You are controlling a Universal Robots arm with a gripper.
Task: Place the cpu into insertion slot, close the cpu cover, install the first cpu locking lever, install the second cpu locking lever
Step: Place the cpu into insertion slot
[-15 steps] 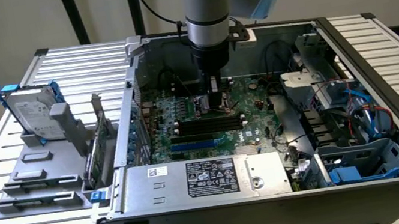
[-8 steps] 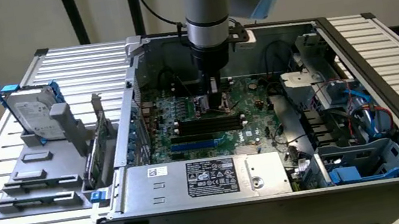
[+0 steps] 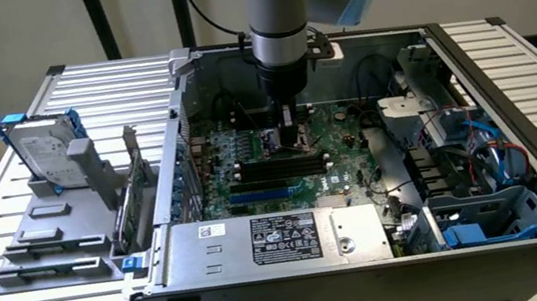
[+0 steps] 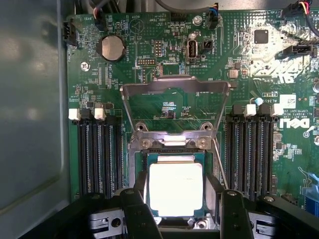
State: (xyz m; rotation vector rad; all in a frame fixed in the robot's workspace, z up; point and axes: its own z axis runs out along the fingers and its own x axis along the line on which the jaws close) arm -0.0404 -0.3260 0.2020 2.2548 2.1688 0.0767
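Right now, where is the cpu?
In the wrist view the cpu lies in the insertion slot, between the two banks of black memory slots, between the end effector's fingers; the cpu cover stands raised beyond it.

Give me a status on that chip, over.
Pincer open, straddling silvery-grey flat square chip. Chip lying in square black socket. Silvery metal cover frame flipped up. Nothing blocking.

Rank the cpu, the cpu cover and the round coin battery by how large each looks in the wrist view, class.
1. cpu cover: raised open and widest, though its tilt leaves its true size unsure.
2. cpu: plainly smaller than the cover's frame.
3. coin battery: clearly smallest.
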